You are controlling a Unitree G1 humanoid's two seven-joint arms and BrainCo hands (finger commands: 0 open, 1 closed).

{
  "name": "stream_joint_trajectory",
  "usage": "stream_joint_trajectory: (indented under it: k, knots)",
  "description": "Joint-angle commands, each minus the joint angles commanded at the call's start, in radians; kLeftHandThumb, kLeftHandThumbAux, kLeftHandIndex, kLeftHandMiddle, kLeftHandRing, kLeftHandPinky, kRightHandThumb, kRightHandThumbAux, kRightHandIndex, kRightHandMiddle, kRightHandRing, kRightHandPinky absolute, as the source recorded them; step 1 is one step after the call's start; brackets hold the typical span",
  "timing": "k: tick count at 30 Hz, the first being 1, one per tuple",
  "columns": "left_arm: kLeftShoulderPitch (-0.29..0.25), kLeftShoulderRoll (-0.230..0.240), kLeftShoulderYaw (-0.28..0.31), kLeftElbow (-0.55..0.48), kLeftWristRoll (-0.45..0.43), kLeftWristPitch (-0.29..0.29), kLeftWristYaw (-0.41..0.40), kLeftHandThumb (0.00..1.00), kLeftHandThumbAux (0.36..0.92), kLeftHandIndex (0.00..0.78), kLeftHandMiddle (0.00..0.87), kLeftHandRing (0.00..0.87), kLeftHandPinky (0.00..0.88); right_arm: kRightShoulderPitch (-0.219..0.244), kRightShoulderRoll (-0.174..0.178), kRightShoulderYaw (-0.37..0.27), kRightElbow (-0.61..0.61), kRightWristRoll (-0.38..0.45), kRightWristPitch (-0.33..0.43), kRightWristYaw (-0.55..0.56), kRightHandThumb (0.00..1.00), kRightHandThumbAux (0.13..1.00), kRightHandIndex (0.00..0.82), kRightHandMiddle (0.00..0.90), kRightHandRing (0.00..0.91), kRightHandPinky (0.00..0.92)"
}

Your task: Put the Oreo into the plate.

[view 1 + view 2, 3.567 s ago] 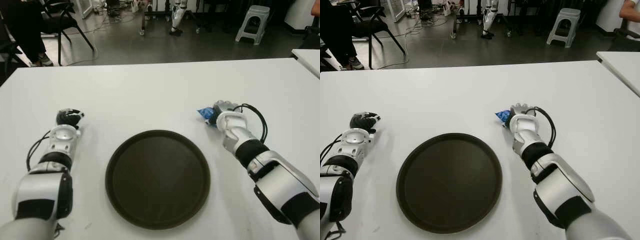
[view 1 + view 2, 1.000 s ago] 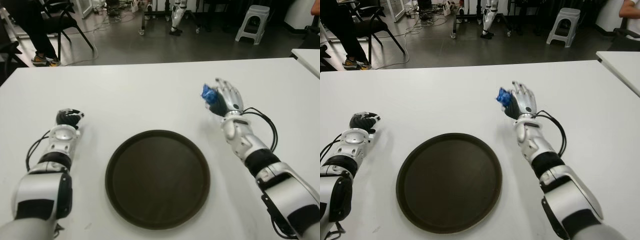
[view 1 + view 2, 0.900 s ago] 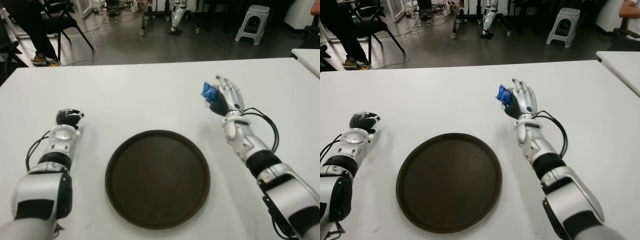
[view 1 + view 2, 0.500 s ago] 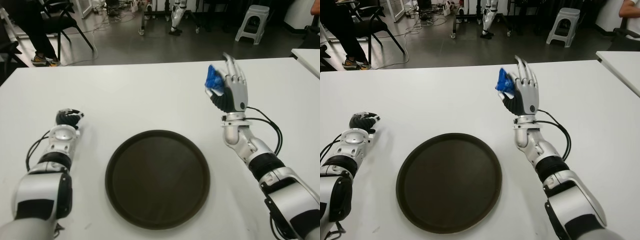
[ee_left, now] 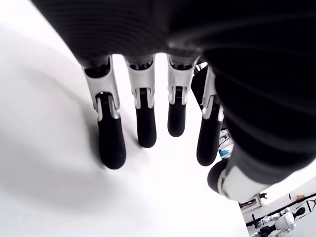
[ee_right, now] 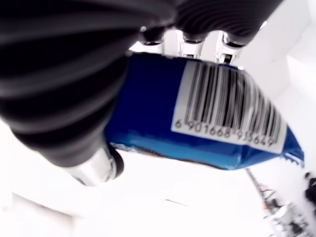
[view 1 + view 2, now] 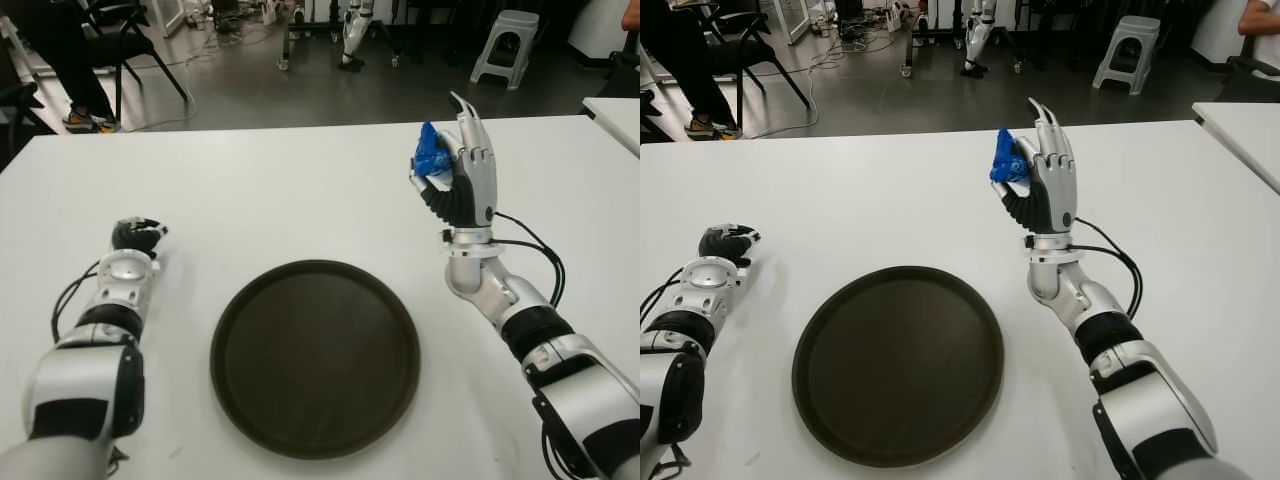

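A lab: robot legs (image 7: pixel 356 35), floor cables (image 7: pixel 235 35), stool (image 7: pixel 507 45).

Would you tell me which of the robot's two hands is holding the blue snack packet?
The right hand, raised above the white table, pinches the blue Oreo packet; the left hand holds nothing.

White desk (image 7: pixel 300 190) in foreground; beyond its far edge a dark floor with cables (image 7: pixel 215 30), a black chair (image 7: pixel 125 30) at far left with a seated person's legs (image 7: pixel 60 60) beside it, a grey plastic stool (image 7: pixel 505 40) at far right, and a 2nd white desk (image 7: pixel 615 115) at the right edge.
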Motion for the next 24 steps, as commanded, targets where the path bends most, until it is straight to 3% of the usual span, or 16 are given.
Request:
stream_joint_trajectory:
  k: [4, 10, 24]
  knots:
    - [-0.001, -0.001, 0.001, 0.0, 0.0, 0.001, 0.001, 0.681, 0.72, 0.399, 0.187, 0.202, 0.211, 0.002, 0.009, -0.017, 0.008, 0.023, -0.032, 0.029, 0.714, 0.714, 0.424, 0.013, 0.011, 0.028]
    - [0.0, -0.002, -0.007, -0.001, 0.008, -0.003, 0.006, 0.682, 0.72, 0.4, 0.202, 0.21, 0.195, 0.025, 0.045, -0.076, -0.007, 0.167, -0.097, 0.208, 0.714, 0.714, 0.424, 0.019, 0.014, 0.016]
    - [0.0, -0.002, -0.001, -0.002, 0.002, -0.01, 0.002, 0.686, 0.718, 0.402, 0.203, 0.222, 0.224, 0.097, 0.122, -0.197, -0.153, 0.479, -0.019, 0.646, 0.711, 0.716, 0.422, 0.023, 0.0, 0.0]
